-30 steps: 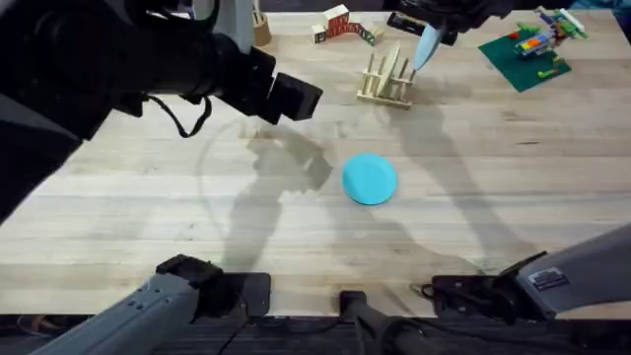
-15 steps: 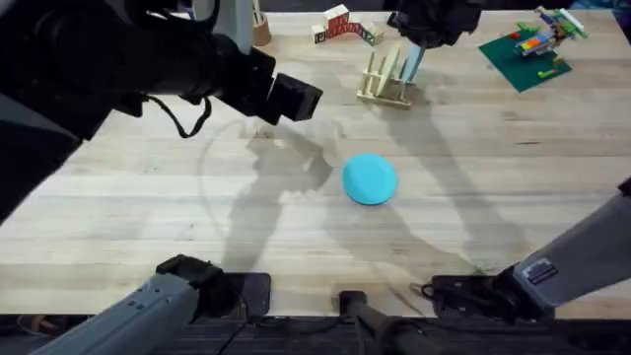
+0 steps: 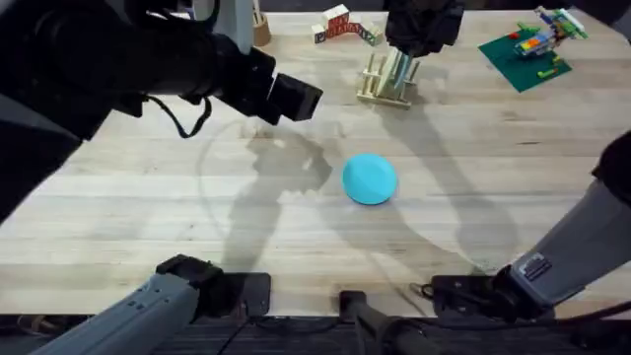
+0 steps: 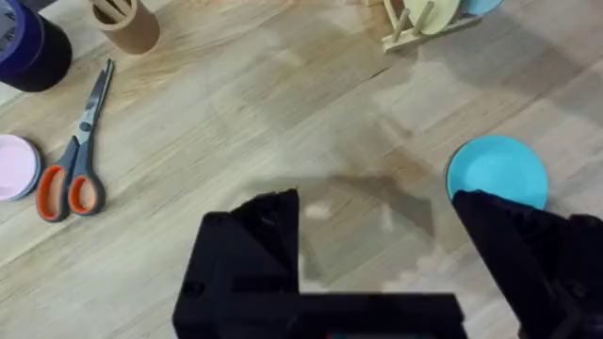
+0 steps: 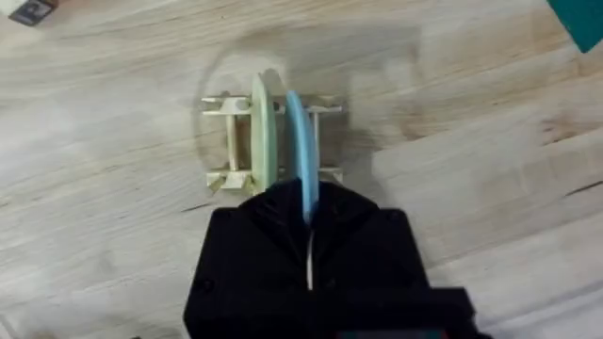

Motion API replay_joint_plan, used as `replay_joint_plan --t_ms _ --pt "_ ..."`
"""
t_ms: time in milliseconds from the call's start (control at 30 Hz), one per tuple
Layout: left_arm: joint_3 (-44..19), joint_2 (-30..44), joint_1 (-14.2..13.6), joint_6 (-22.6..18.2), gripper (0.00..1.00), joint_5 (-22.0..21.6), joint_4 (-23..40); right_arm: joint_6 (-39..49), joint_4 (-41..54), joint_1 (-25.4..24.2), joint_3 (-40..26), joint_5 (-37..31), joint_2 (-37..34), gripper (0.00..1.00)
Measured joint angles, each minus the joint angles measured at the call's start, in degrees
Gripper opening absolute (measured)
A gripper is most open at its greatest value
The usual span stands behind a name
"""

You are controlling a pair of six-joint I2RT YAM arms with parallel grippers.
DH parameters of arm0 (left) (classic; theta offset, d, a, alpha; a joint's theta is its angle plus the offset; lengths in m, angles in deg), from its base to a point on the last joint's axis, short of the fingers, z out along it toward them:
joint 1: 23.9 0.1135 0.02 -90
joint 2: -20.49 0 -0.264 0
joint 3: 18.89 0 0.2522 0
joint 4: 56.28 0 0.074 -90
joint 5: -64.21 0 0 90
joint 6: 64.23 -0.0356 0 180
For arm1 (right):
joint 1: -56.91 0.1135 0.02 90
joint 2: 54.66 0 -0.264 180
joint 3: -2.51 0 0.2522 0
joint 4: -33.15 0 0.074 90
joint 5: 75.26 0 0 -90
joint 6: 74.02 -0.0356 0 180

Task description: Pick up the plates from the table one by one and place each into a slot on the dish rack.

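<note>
Right gripper (image 5: 309, 221): black fingers closed on the upper rim of the pale light blue round plastic plate (image 5: 299, 151), which stands on edge. Gripper sits directly over the small pale wooden dish rack (image 3: 383, 87) of upright dowel pegs at the far side of the table. In the right wrist view the plate's lower part lies between the pegs, just beside a cream-coloured round plate (image 5: 265, 127) already upright in the neighbouring slot; whether the blue edge touches the rack base cannot be told.

Left gripper (image 4: 377, 250): black fingers set wide apart, holding nothing, raised above the light wooden plank table (image 3: 128, 217) left of centre.

Turquoise round plastic plate (image 3: 370, 178): flat on the table near the middle, well apart from the rack, bare wood all round it.

Margins: wooden toy blocks (image 3: 342, 24) behind the rack; green base plate with a brick model (image 3: 530, 46) at far right. Left wrist view: orange-handled scissors (image 4: 77, 155), small pink round dish (image 4: 16, 167) at the frame edge, cylindrical wooden cup (image 4: 125, 21).
</note>
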Motion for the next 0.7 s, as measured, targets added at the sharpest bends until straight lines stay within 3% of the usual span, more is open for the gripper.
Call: replay_joint_plan --t_ms 700 --pt "0.0 0.0 -0.01 0.0 0.994 -0.02 0.01 0.02 -0.72 -1.16 0.0 0.61 -4.17 0.03"
